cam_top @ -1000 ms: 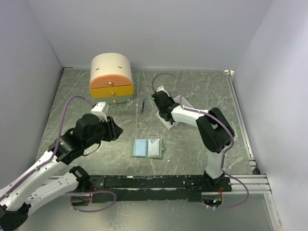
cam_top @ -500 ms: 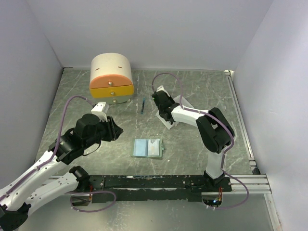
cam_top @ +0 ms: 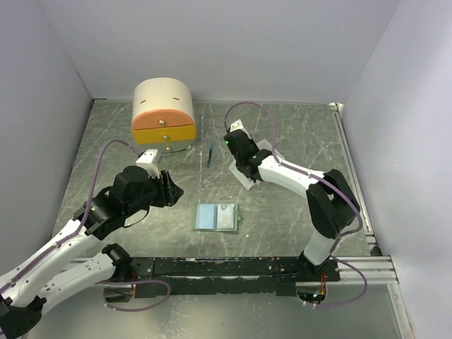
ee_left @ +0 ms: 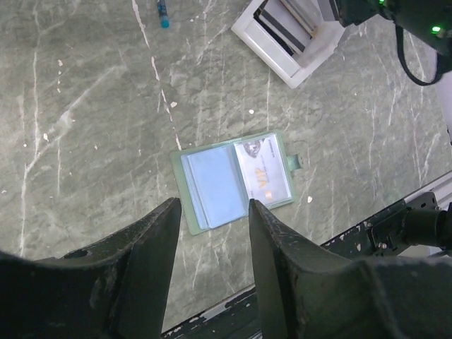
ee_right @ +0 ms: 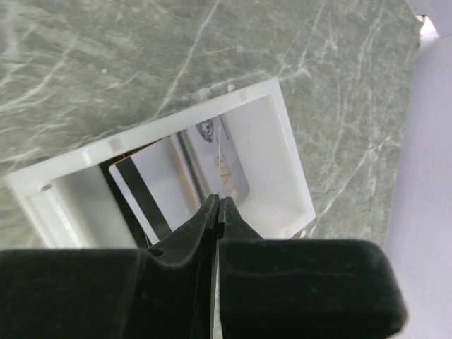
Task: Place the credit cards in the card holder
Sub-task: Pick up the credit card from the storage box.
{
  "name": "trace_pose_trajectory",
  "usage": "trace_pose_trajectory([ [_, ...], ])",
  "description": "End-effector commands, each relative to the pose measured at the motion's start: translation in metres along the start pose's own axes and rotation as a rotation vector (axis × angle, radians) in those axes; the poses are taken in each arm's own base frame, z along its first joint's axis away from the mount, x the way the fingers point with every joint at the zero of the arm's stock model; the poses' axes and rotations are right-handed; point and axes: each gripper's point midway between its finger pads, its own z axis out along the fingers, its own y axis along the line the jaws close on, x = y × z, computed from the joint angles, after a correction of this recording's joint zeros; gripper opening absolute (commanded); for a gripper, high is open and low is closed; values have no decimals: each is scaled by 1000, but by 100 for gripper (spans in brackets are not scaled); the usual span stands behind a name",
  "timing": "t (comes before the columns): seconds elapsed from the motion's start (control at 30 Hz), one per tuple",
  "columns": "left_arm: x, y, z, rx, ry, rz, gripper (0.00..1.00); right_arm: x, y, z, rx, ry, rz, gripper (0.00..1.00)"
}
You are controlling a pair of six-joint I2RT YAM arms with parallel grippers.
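Observation:
The card holder (cam_top: 217,217) (ee_left: 233,180) lies open and flat on the table, pale blue-grey, with a silvery card (ee_left: 265,176) in its right pocket. My left gripper (cam_top: 169,189) (ee_left: 213,205) hangs open and empty just left of it. My right gripper (cam_top: 240,150) (ee_right: 220,201) is over the white tray (cam_top: 248,178) (ee_right: 282,141), shut on a credit card (ee_right: 220,162) seen edge-on as a thin pale line. More credit cards stand in the tray: one with a black stripe (ee_right: 141,191) and a silvery one (ee_right: 233,169).
A cream-and-orange drawer box (cam_top: 163,116) stands at the back left. A thin blue stick (cam_top: 210,155) (ee_left: 162,13) lies between it and the tray. The black mounting rail (cam_top: 233,267) runs along the near edge; walls close in on three sides.
The right jaws have closed fully onto the card, and that arm's elbow has swung right while the wrist shifted back a little. The left jaws have widened.

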Motion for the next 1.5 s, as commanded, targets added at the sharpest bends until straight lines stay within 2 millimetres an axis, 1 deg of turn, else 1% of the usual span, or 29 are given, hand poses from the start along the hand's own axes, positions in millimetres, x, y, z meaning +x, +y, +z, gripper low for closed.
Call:
trace_pose_trajectory([
  [0.0, -2, -12, 2, 54, 0, 4, 55, -8, 6, -30, -107, -14, 78, 0],
  [0.1, 4, -24, 6, 110, 39, -22, 54, -18, 7, -56, -196, -39, 161, 0],
  [0.13, 6, -28, 6, 132, 51, -35, 53, -24, 5, -68, -230, -61, 208, 0],
  [0.23, 13, -43, 9, 208, 83, -81, 52, -37, 7, -99, -357, -120, 335, 0],
  [0.27, 13, -48, 10, 232, 89, -97, 52, -40, 12, -111, -426, -143, 371, 0],
  [0.37, 13, -63, 10, 301, 106, -143, 51, -53, 16, -146, -579, -231, 493, 0],
  [0.47, 8, -78, 8, 367, 109, -191, 49, -63, 21, -178, -729, -299, 608, 0],
  [0.53, 5, -87, 6, 410, 109, -233, 49, -62, 30, -197, -842, -328, 663, 0],
  [0.63, -3, -101, 3, 477, 98, -279, 50, -67, 32, -228, -1000, -407, 783, 0],
  [0.7, -7, -110, 0, 530, 93, -302, 52, -71, 32, -251, -1115, -462, 859, 0],
  [0.83, -13, -120, -4, 601, 76, -333, 54, -70, 30, -284, -1301, -544, 974, 0],
  [0.9, -14, -122, -4, 609, 72, -342, 54, -66, 27, -292, -1347, -566, 1020, 0],
  [1.0, -16, -123, -5, 619, 65, -347, 54, -61, 25, -296, -1379, -585, 1067, 0],
  [1.17, -15, -121, 0, 600, 63, -347, 55, -60, 25, -302, -1422, -614, 1080, 0],
  [1.33, -13, -120, 0, 601, 65, -346, 56, -60, 24, -304, -1438, -613, 1089, 0],
  [1.4, -15, -122, -3, 617, 60, -352, 55, -60, 26, -302, -1431, -601, 1087, 0],
  [1.47, -17, -123, -6, 630, 45, -359, 52, -60, 28, -300, -1422, -586, 1079, 0],
])
